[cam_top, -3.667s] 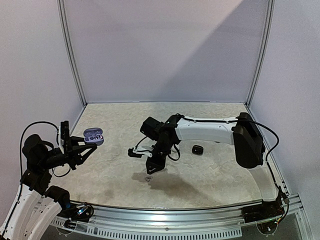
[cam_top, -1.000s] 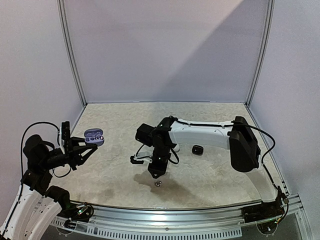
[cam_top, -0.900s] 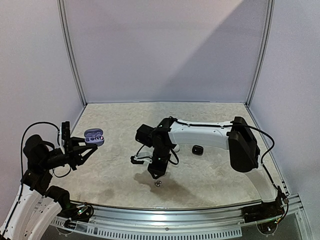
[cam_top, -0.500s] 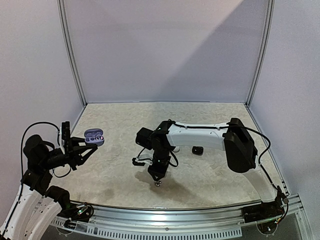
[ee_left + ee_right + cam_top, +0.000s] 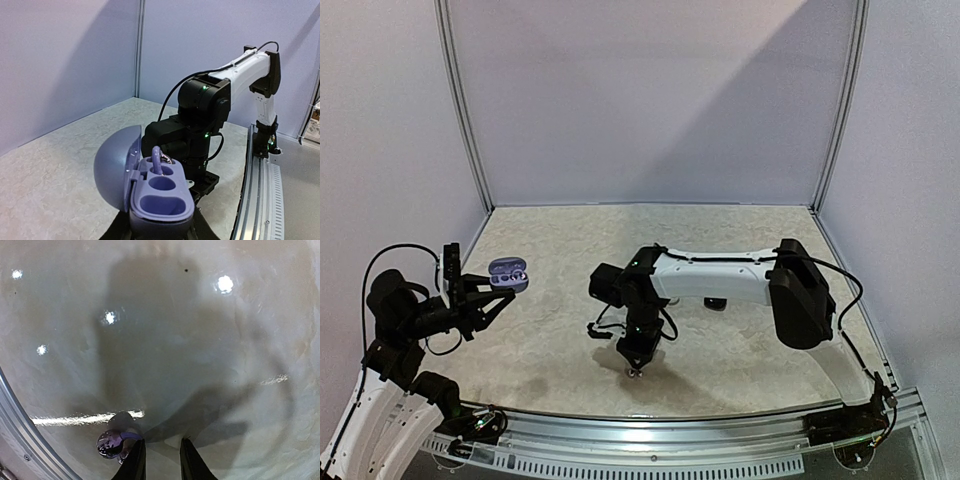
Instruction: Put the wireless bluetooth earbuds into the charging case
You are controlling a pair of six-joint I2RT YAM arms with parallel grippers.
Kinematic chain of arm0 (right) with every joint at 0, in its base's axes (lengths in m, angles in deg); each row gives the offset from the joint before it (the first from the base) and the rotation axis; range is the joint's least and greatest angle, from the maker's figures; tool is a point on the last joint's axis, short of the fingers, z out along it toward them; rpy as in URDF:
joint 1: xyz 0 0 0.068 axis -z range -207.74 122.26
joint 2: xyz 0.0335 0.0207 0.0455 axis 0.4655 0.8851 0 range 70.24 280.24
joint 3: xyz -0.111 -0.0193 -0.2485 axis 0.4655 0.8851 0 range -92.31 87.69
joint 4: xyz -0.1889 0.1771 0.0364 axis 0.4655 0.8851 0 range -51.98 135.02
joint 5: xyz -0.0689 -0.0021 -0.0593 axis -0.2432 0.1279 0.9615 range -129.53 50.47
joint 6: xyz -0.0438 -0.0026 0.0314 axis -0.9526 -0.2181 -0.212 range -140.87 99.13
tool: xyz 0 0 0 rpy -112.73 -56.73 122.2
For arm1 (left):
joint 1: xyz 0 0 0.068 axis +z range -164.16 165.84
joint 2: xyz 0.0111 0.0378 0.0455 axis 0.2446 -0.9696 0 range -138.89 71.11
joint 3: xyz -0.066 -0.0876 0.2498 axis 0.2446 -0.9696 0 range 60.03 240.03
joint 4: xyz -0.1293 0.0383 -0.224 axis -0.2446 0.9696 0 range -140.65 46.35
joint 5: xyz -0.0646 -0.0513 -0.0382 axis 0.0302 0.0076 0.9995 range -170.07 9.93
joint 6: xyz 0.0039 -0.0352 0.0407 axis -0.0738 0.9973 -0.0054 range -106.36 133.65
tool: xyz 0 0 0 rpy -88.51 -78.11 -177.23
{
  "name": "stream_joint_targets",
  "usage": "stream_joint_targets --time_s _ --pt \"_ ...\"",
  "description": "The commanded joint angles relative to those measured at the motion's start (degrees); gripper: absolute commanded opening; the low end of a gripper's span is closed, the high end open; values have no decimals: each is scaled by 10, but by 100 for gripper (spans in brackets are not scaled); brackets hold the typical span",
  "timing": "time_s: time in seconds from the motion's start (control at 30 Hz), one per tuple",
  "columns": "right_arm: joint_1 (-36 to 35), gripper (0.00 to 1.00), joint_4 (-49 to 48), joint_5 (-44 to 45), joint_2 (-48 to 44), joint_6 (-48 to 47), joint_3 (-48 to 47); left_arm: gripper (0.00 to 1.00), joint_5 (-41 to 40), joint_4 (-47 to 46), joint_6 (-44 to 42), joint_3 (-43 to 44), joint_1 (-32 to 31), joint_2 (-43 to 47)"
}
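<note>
Glossy purple earbud on table, just beside outer side of 1 fingertip of right gripper, not between; fingers narrowly parted, empty. Open lilac charging case, 1 bud seated, clamped by left gripper, well apart.

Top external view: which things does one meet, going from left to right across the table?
Open purple charging case, right arm's fingers, small black case, right arm's dark elbow. The earbud overlaps the fingers, so omitted.

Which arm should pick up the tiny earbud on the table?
Right. The right gripper sits low over the earbud, fingertips just beside it. The left gripper is far off, holding the open purple case.
</note>
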Motion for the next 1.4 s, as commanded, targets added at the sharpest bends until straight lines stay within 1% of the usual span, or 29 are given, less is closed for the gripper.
stream_joint_targets --time_s 0.0,0.13,0.23,0.33,0.43,0.57,0.77,0.97,1.17,1.37 --pt "-7 25 32 9 -6 29 8 0 2 -14 -2 -9 1 2" --pt "-7 25 27 6 -9 58 -8 0 2 -14 -3 -9 0 2" --pt "-7 25 2 -18 -17 79 16 0 2 -15 -3 -10 -1 4" --pt "-8 25 -19 -35 -28 70 42 0 2 -16 -3 -11 -2 5" --pt "-8 25 -22 -46 -28 42 45 0 3 -15 -3 -10 -4 5" --pt "-10 25 -34 -83 -37 27 53 0 2 -11 -6 -10 -4 7" --pt "-12 25 -77 -127 -58 36 84 0 4 -11 -6 -10 -4 7" --pt "-12 24 -97 -130 -54 59 92 0 5 -11 -6 -10 -4 9" --pt "-13 23 -121 -133 -46 111 90 0 6 -11 -6 -11 -5 16" --pt "-11 23 -134 -124 -39 118 70 0 6 -11 -6 -11 -7 19"
